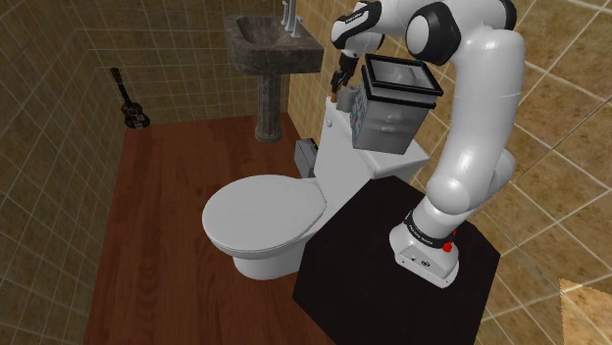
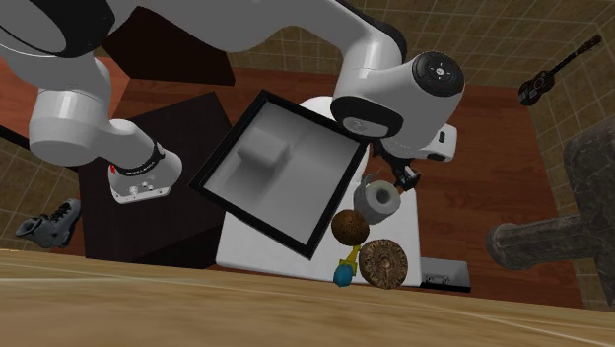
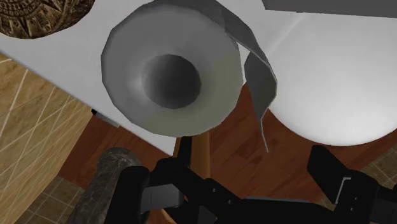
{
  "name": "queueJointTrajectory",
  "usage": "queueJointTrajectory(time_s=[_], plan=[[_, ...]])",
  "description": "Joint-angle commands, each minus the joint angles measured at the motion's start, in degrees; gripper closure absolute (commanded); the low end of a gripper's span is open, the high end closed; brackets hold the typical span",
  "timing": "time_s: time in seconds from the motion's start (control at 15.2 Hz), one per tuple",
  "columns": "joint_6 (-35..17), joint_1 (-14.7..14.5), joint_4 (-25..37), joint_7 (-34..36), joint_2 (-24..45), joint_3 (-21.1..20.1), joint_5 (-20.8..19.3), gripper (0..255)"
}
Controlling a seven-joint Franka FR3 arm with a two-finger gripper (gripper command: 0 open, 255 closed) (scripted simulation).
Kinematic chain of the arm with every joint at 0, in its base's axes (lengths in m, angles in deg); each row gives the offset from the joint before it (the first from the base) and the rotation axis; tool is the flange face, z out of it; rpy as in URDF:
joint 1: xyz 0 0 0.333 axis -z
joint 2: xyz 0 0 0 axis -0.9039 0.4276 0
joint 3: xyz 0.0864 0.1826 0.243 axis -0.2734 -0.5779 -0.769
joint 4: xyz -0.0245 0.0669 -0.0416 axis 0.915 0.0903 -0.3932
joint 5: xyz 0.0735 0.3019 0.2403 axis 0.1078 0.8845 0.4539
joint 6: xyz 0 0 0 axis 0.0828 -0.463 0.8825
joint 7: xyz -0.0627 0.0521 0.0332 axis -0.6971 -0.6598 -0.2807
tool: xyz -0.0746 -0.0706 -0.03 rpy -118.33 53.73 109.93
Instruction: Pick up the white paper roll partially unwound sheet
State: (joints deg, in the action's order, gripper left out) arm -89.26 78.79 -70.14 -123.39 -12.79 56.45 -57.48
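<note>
A: What colour was the paper roll (image 3: pixel 172 70)?
B: Greyish white, its hanging sheet a darker grey. The toilet (image 1: pixel 265 211) was plain white.
A: And the surroundings?
B: Reddish-brown plank floor (image 1: pixel 167 186), tan walls (image 1: pixel 559 118) gridded with pale lines, a mottled dark grey sink (image 1: pixel 270 44), a black stand (image 1: pixel 363 265), a black guitar (image 1: pixel 132 108), a brown carved-patterned disc (image 2: pixel 382 263).

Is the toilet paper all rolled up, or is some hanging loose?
Partly unrolled. In the wrist view a loose sheet peels off the paper roll and trails away from it.

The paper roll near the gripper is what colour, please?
Pale grey paper roll, clearest in wrist view.
</note>
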Motion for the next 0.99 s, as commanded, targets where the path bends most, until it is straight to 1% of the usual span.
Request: queueJointTrajectory(time_s=[0.0,0.13,0.2,0.26,0.73,0.79,0.92], plan=[[-0.80,0.41,-1.18,-0.51,1.54,-0.22,0.50,0],[-0.81,0.55,-1.19,-0.45,1.52,-0.39,0.40,0],[-0.05,1.06,-0.07,-0.87,1.93,-0.32,0.49,255],[1.26,1.36,1.79,-0.83,2.52,-0.29,0.47,255],[0.60,1.27,0.79,-0.97,2.17,-0.27,0.46,255],[-0.81,0.54,-1.19,-0.45,1.52,-0.38,0.40,255],[0.35,0.41,-0.77,-0.17,0.73,-0.16,0.03,255]])
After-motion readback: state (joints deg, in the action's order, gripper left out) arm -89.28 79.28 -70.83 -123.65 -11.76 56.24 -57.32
